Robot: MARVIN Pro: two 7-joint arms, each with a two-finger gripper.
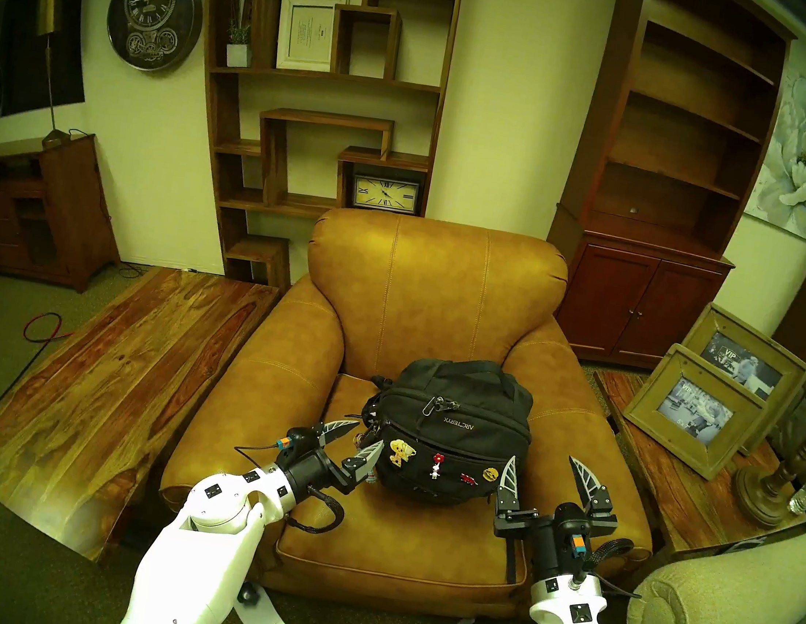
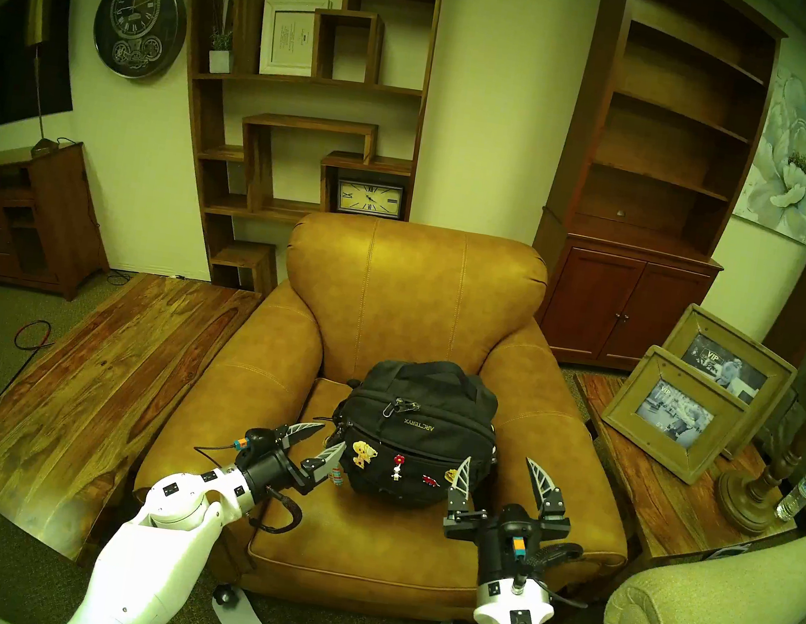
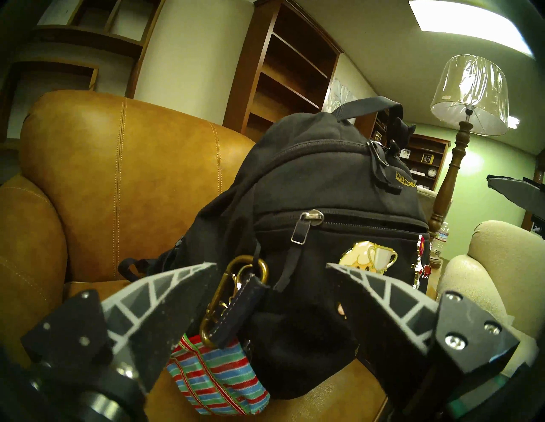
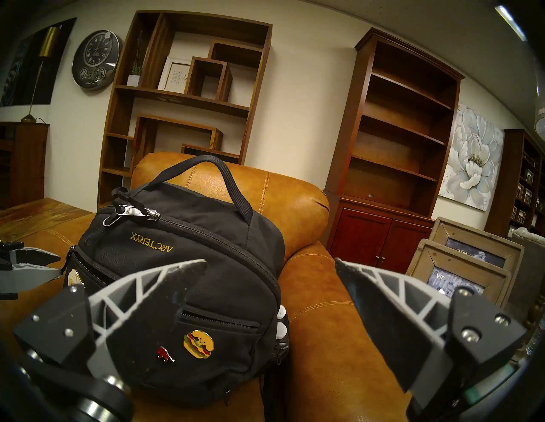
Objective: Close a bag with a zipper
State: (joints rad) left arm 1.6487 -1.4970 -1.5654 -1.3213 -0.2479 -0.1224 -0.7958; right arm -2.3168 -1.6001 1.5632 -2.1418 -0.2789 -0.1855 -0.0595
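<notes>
Left gripper [image 3: 269,268], fingers spread, straddles the brass carabiner [image 3: 236,294] on the black fabric ARC'TERYX backpack [image 1: 451,438]. Better to pinch the front pocket's silver zipper pull [image 3: 303,232] squarely. Right gripper [image 1: 546,468] waits with fingers wide, empty.

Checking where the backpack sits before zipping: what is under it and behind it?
The backpack stands on the tan leather armchair's seat cushion; the chair's backrest rises behind it. The cushion area directly beneath and the bag's rear side are hidden.
</notes>
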